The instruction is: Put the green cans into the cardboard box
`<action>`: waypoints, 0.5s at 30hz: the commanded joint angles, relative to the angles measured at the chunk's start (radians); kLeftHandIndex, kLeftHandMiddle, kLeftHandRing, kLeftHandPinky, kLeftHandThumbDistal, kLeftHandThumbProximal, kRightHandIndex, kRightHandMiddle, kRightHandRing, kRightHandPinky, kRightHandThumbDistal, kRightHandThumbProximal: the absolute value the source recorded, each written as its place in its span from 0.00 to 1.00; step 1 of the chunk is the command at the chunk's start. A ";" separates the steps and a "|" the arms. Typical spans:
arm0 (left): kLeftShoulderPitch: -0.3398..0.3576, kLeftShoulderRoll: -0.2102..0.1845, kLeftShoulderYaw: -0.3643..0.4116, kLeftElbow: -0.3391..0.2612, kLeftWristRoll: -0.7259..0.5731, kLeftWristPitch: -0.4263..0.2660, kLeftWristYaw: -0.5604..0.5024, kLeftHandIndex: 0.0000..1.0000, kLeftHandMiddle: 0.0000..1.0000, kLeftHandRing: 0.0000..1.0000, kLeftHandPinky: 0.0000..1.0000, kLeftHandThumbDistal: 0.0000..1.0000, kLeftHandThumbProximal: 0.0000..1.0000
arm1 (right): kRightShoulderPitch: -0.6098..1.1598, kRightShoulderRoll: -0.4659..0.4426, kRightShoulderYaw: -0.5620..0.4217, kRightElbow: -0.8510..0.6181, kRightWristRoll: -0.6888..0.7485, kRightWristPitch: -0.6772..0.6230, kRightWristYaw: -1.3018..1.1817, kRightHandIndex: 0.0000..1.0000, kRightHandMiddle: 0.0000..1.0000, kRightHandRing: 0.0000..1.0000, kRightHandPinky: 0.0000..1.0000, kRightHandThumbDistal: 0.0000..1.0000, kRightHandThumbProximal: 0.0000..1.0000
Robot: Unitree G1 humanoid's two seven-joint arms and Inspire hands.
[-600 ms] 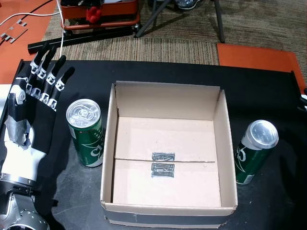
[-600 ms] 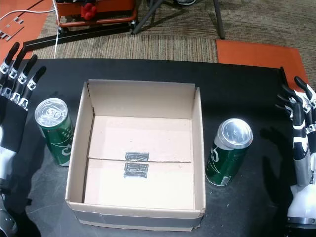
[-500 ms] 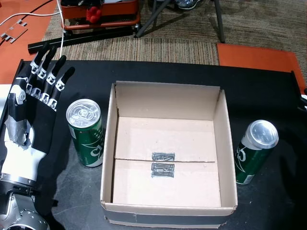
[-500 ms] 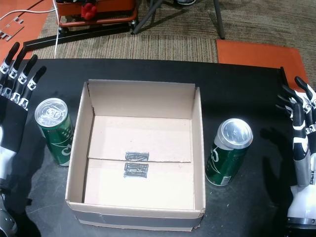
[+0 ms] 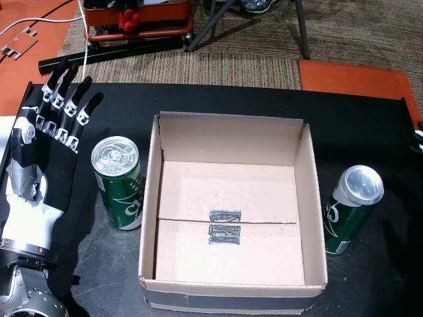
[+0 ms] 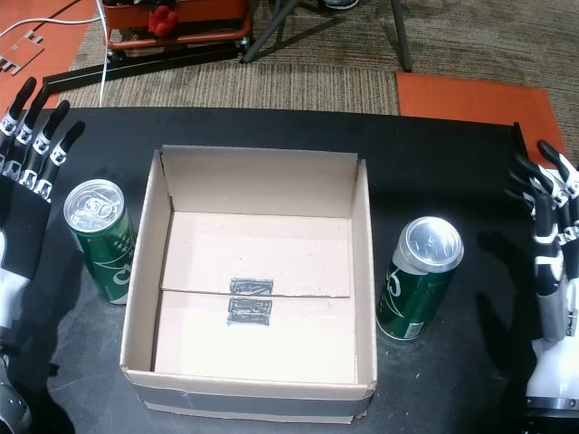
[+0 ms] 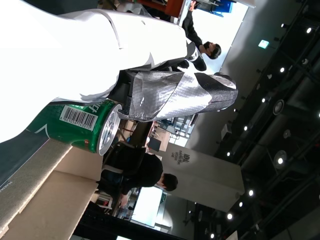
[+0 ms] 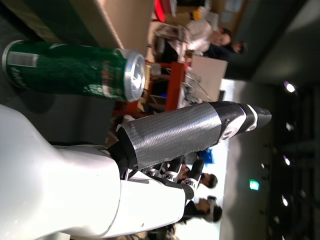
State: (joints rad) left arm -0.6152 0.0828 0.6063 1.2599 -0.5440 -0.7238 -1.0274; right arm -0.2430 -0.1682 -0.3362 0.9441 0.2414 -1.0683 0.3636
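Nothing has visibly moved. Black table [image 5: 218, 99] on striped carpet [image 5: 198, 66] holds the empty cardboard box [image 5: 231, 218] between two upright green cans [image 5: 119, 181] [image 6: 418, 276]. Left hand [image 5: 43, 152] and right hand [image 6: 552, 271], partly cropped, rest with fingers spread, holding nothing.

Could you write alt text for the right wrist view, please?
The picture is turned sideways: a green can stands on the black table, untouched, beside the open right hand. Behind are a cardboard box wall and blurred people.
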 commanded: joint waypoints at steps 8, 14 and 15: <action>-0.004 0.009 0.009 -0.010 -0.011 0.008 -0.022 0.91 0.97 1.00 0.97 0.43 1.00 | 0.031 -0.053 0.046 -0.016 -0.107 0.019 -0.071 0.86 0.89 0.89 0.92 1.00 0.75; -0.009 0.015 0.022 -0.008 -0.017 0.029 -0.036 0.90 0.98 1.00 0.97 0.38 1.00 | 0.047 -0.087 0.069 -0.062 -0.108 0.042 -0.058 0.89 0.92 0.91 0.94 1.00 0.71; -0.008 0.016 0.021 -0.008 -0.013 0.026 -0.035 0.91 0.98 1.00 0.97 0.40 1.00 | 0.050 -0.092 0.073 -0.072 -0.104 0.047 -0.053 0.90 0.93 0.92 0.95 1.00 0.70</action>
State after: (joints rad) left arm -0.6168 0.0858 0.6256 1.2599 -0.5508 -0.7020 -1.0505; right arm -0.2104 -0.2471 -0.2701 0.8906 0.1347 -1.0319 0.3045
